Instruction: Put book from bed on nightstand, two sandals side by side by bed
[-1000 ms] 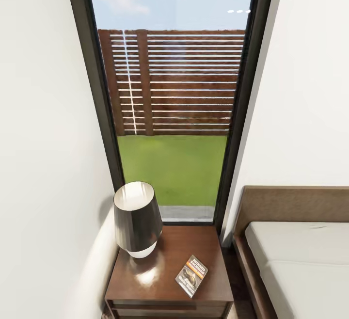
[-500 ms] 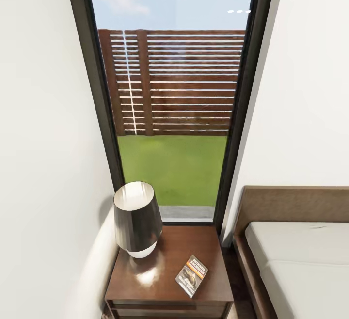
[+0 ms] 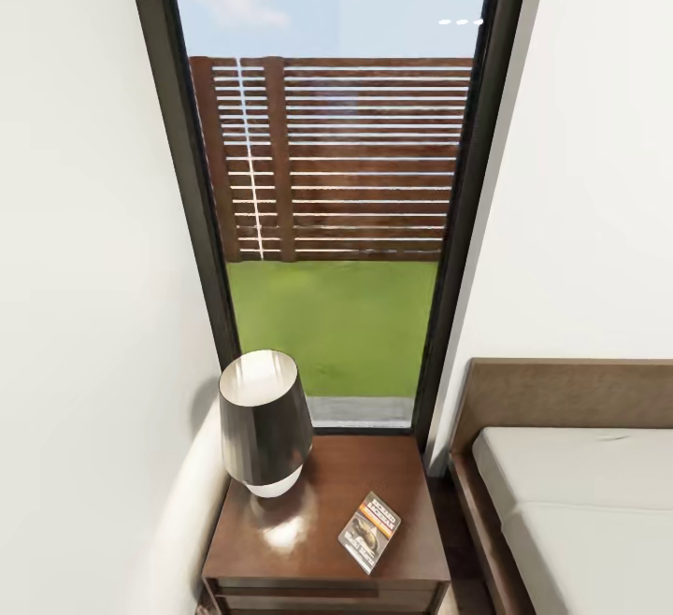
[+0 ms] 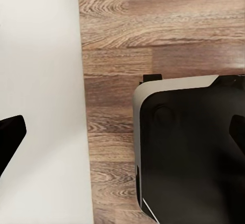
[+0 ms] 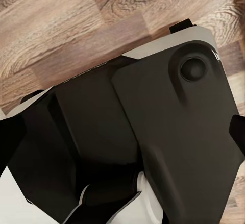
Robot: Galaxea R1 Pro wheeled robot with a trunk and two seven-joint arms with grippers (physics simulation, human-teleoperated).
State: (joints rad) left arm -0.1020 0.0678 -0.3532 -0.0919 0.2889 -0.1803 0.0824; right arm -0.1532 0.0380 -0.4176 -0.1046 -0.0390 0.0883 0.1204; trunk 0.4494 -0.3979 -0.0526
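The book (image 3: 369, 531), dark with an orange band, lies flat on the right front part of the dark-brown nightstand (image 3: 308, 550), apart from the lamp. The bed (image 3: 579, 493), with its brown headboard and pale mattress, stands just right of the nightstand. The two sandals are out of view. In the left wrist view my left gripper (image 4: 122, 142) hangs open over the wood floor and the robot's black base, its dark fingertips (image 4: 10, 137) at the picture's sides. My right gripper (image 5: 122, 137) is open too, above the base, holding nothing.
A black-shaded lamp (image 3: 265, 423) stands on the nightstand's left rear. Behind it a tall black-framed window (image 3: 332, 222) shows grass and a slatted fence. A white wall (image 3: 84, 316) closes in on the left. The robot's black-and-white base (image 4: 189, 152) stands on plank floor (image 4: 153, 25).
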